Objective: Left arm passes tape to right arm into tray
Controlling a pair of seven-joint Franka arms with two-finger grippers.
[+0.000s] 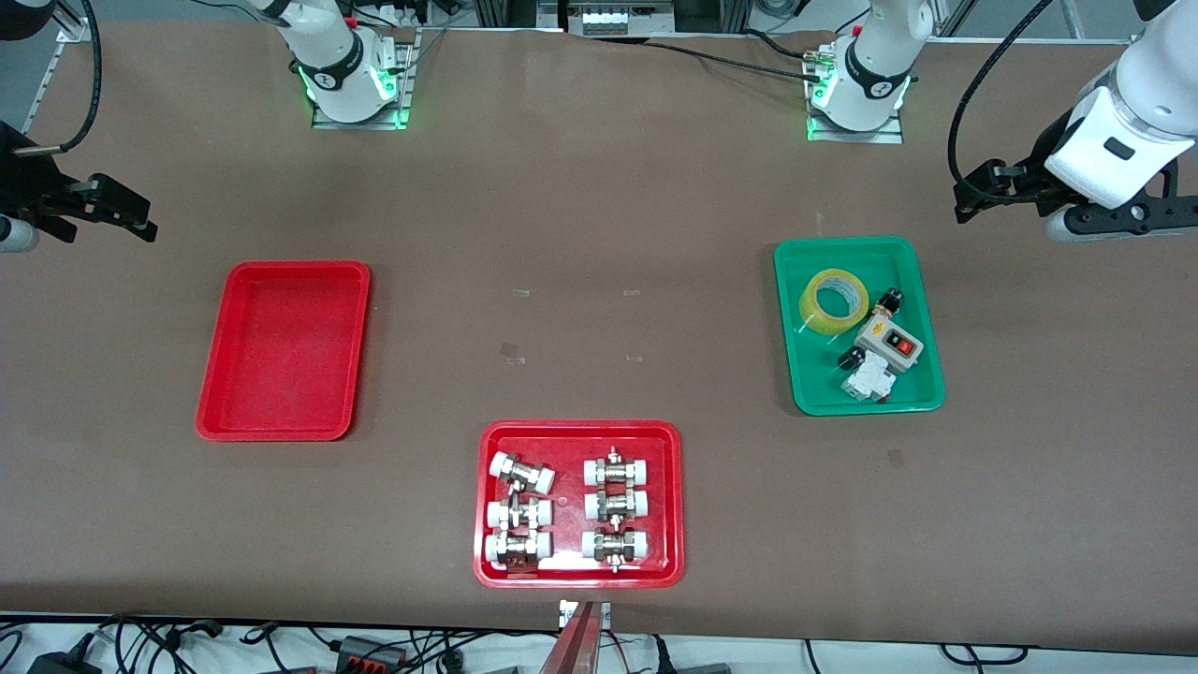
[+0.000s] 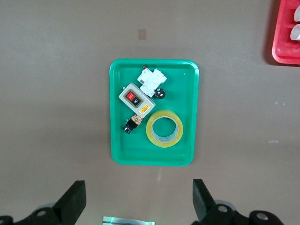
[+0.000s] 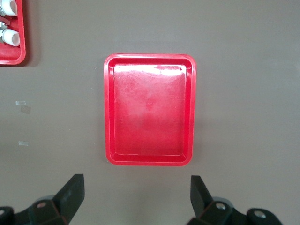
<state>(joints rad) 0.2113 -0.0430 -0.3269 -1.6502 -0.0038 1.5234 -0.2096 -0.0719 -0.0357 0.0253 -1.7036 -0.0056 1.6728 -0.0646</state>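
The yellow tape (image 1: 836,300) lies flat in a green tray (image 1: 856,401) toward the left arm's end of the table. In the left wrist view the tape (image 2: 164,129) lies well below and apart from my left gripper (image 2: 138,199), which hangs high over bare table, open and holding nothing. The left gripper (image 1: 978,192) is up in the air at that end. The plain red tray (image 1: 281,356) lies toward the right arm's end. My right gripper (image 1: 131,217) hangs high, open, with nothing in it. In the right wrist view the right gripper (image 3: 136,194) hovers over bare table beside the tray (image 3: 149,110).
A switch box (image 1: 890,344), a white breaker (image 1: 866,382) and small black parts share the green tray with the tape. A second red tray (image 1: 578,576) with several metal pipe fittings sits near the front camera, midway between the arms.
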